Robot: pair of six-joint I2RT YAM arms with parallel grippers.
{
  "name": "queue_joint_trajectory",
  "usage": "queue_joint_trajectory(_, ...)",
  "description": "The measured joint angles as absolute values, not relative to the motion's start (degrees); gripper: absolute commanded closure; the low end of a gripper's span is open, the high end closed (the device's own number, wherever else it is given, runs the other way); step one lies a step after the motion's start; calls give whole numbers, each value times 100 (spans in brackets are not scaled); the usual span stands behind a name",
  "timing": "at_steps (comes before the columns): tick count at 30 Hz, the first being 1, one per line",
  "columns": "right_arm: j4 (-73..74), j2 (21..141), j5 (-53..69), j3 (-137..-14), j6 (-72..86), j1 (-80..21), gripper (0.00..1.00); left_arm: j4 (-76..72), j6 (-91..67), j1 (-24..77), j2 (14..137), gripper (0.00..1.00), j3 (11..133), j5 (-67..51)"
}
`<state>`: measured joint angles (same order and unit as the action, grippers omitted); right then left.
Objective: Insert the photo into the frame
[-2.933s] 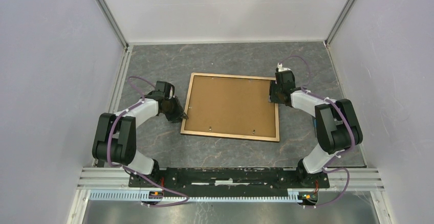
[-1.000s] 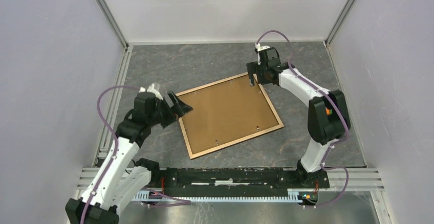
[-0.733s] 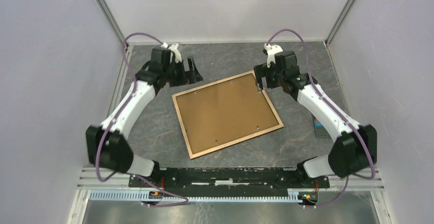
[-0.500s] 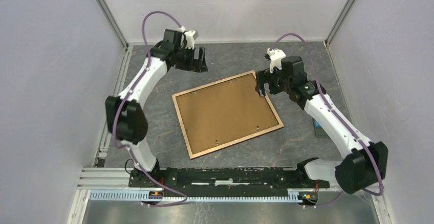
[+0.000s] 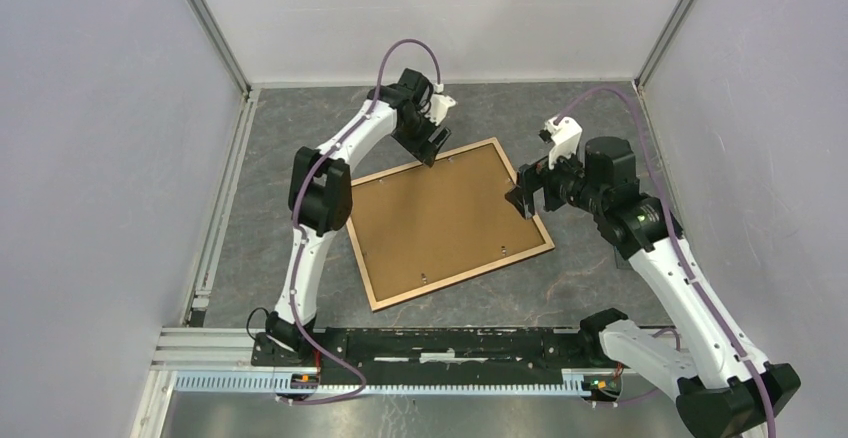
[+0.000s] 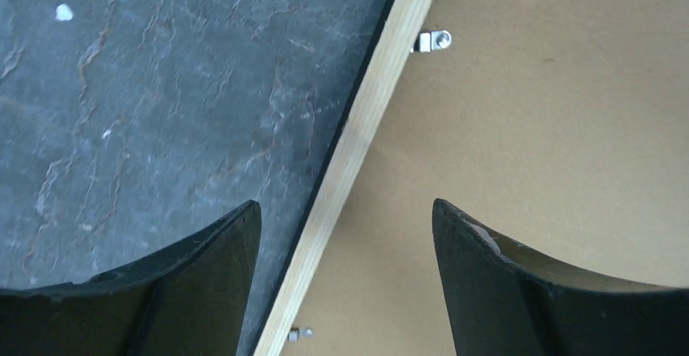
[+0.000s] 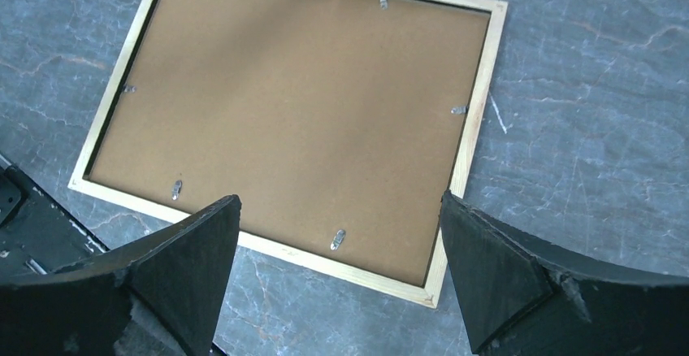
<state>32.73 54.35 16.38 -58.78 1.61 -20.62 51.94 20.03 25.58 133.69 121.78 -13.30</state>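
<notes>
T1: Grey stone-pattern table (image 5: 300,148), pale walls (image 5: 100,158) on 3 sides. Confirm pos. of frame (image 7: 463,161).

T2: It lies flat at table ctr, light-wood face up. Rotated: far-right corner points approx. 1 o'clock, near-left corner approx. 7 o'clock. Brown backing board (image 5: 445,223) fills the opening. Small metal clips (image 6: 431,41) sit on the board along the inner edge of the rails.

T1: Status of left gripper (image 6: 345,210)?

T2: Positioned over the frame's 12 o'clock rail. Jaws spread wide, nothing held. Wrist cam: rail runs between the fingers (image 6: 195,291); one is over bare table, the other over the board. Contact w/ rail: cannot tell.

T1: Status of right gripper (image 7: 340,200)?

T2: Positioned at the frame's 3 o'clock rail per top cam, raised above it, not touching. Jaws spread wide, nothing held. Wrist cam looks down on the frame, 3 corners in view.

T1: Routing of left arm (image 5: 355,138) and right arm (image 5: 690,288)?

T2: From base at 7 o'clock up to 12; from base at 5 o'clock up to 3, respectively.
</notes>
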Motion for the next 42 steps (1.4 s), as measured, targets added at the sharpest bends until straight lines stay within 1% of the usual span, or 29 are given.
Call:
queue_joint_trajectory(3, 3286, 5384, 1673, -5673, 165, -2062, 4, 5345, 2029, 2639, 13738, 18, 12510, -1205)
queue_joint_trajectory(5, 3301, 5380, 1673, -5540, 176, -2062, 4, 5413, 2067, 2703, 13924, 20, 12744, -1094)
queue_joint_trajectory(10, 3354, 5286, 1671, -5286, 228, -2062, 4, 5555, 2141, 2797, 14156, 40, 13063, -891)
queue_joint_trajectory(13, 3350, 5194, 1671, -5221, 279, -2062, 4, 5568, 2185, 2816, 14210, 46, 13161, -760)
queue_joint_trajectory(14, 3345, 5170, 1671, -5201, 305, -2062, 4, 5575, 2200, 2823, 14215, 47, 13168, -749)
queue_joint_trajectory(19, 3321, 5105, 1669, -5089, 408, -2062, 5, 5660, 2265, 2827, 14237, 45, 13168, -753)
queue_joint_trajectory(22, 3317, 5105, 1664, -5070, 462, -2062, 7, 5706, 2281, 2827, 14265, 48, 13168, -757)
queue_joint_trajectory(24, 3299, 5098, 1632, -5070, 515, -2062, 7, 5710, 2283, 2827, 14291, 54, 13168, -751)
queue_joint_trajectory(25, 3297, 5094, 1551, -5070, 578, -2062, 6, 5723, 2283, 2827, 14313, 56, 13168, -742)
queue_joint_trajectory(26, 3295, 5081, 1435, -5070, 666, -2062, 2, 5721, 2281, 2827, 14328, 58, 13168, -716)
queue_joint_trajectory(29, 3135, 4910, 985, -4934, 982, -2062, 2, 5723, 2268, 2838, 14348, 63, 13168, -611)
queue_joint_trajectory(31, 2958, 4661, 860, -4687, 1188, -2038, 2, 5736, 2246, 2849, 14350, 68, 13168, -552)
queue_joint_trajectory(34, 2877, 4445, 663, -4434, 1452, -1955, 2, 5741, 2185, 2888, 14350, 73, 13146, -429)
queue_joint_trajectory(36, 2891, 4521, 429, -4425, 1573, -1907, 2, 5636, 2132, 2897, 14274, 82, 12999, -368)
queue_joint_trajectory(38, 2932, 4705, 246, -4469, 1627, -1887, 2, 5485, 2073, 2895, 14149, 94, 12748, -305)
queue_joint_trajectory(39, 2943, 4834, 178, -4499, 1634, -1883, 2, 5360, 2008, 2886, 14044, 97, 12554, -270)
queue_joint_trajectory(42, 2950, 5083, -30, -4530, 1734, -1883, 2, 5188, 1675, 2825, 13740, 98, 12020, -58)
